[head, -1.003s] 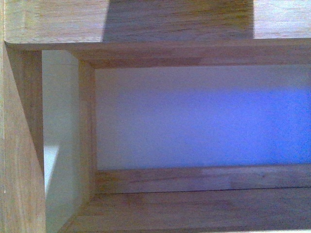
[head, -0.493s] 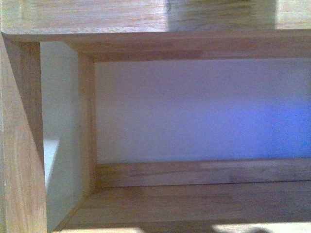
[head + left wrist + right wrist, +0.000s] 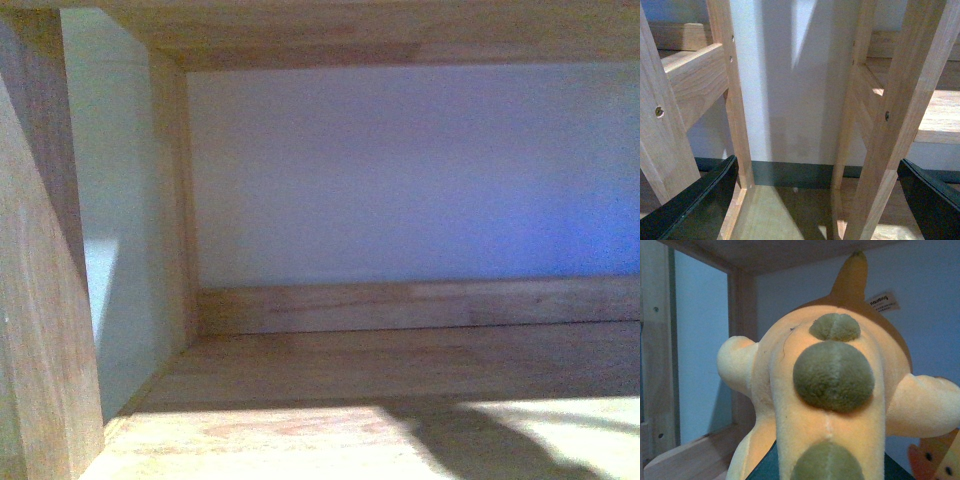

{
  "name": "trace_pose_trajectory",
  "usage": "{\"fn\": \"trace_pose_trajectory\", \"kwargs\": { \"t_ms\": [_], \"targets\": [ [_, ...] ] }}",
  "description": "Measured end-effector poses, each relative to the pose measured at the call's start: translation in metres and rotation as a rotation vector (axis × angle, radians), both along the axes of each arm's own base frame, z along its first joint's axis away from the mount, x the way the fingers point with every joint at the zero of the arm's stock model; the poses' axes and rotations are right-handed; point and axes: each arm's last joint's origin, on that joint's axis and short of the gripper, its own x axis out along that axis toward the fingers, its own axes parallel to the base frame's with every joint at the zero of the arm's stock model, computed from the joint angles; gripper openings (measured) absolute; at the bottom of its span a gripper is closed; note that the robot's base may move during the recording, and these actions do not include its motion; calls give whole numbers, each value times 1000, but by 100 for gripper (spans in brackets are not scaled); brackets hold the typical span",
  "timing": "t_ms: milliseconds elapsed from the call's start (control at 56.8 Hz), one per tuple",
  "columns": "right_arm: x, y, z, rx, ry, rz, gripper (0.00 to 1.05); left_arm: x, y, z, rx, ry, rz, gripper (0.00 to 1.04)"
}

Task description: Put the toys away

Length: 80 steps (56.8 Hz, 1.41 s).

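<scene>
The plush toy (image 3: 832, 375) fills the right wrist view: a soft orange-yellow body with round olive-green patches, a stubby limb on either side and a white tag (image 3: 881, 302) near its top. My right gripper (image 3: 827, 472) is shut on it, with dark fingers (image 3: 765, 471) showing at both sides of its lower body. The toy hangs inside a wooden shelf compartment in front of a pale back wall. My left gripper (image 3: 812, 210) is open, its dark fingers (image 3: 695, 207) spread wide and empty, facing the shelf's legs. Neither gripper shows in the front view.
The front view looks into a shelf compartment with a white back wall (image 3: 400, 170), a wooden side post (image 3: 40, 300) and a lower board (image 3: 300, 430). Wooden uprights (image 3: 895, 125) and a dark baseboard (image 3: 790, 172) stand before the left gripper. An upright (image 3: 742, 340) stands beside the toy.
In the front view the compartment has slid upward, so more of its lower board shows. A dark shadow has come onto that board at the lower right.
</scene>
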Motion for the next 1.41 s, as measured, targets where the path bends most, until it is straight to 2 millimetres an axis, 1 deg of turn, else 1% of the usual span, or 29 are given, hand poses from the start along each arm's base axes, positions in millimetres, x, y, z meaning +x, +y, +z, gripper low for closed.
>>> {"fn": "trace_pose_trajectory", "kwargs": {
  "t_ms": [158,317,387,563,669,810,968,1074,1250,1303,1320,1408],
  "targets": [
    [34,7,-11,62,83,27,17,0,0,0,0,0,0,99],
    [61,21,-22,106,150,61,17,0,0,0,0,0,0,99],
    [70,28,-26,128,172,83,17,0,0,0,0,0,0,99],
    [88,50,-33,206,237,185,17,0,0,0,0,0,0,99],
    [99,74,-40,268,300,311,17,0,0,0,0,0,0,99],
    [101,94,-44,329,339,398,17,0,0,0,0,0,0,99],
    [100,110,-42,376,364,514,17,0,0,0,0,0,0,99],
    [100,115,-40,391,379,566,17,0,0,0,0,0,0,99],
    [99,115,-38,378,388,566,17,0,0,0,0,0,0,99],
    [99,114,-38,376,388,562,22,0,0,0,0,0,0,99],
    [100,114,-38,376,387,562,26,0,0,0,0,0,0,99],
    [99,111,-39,377,384,549,37,0,0,0,0,0,0,99]
  ]
}}
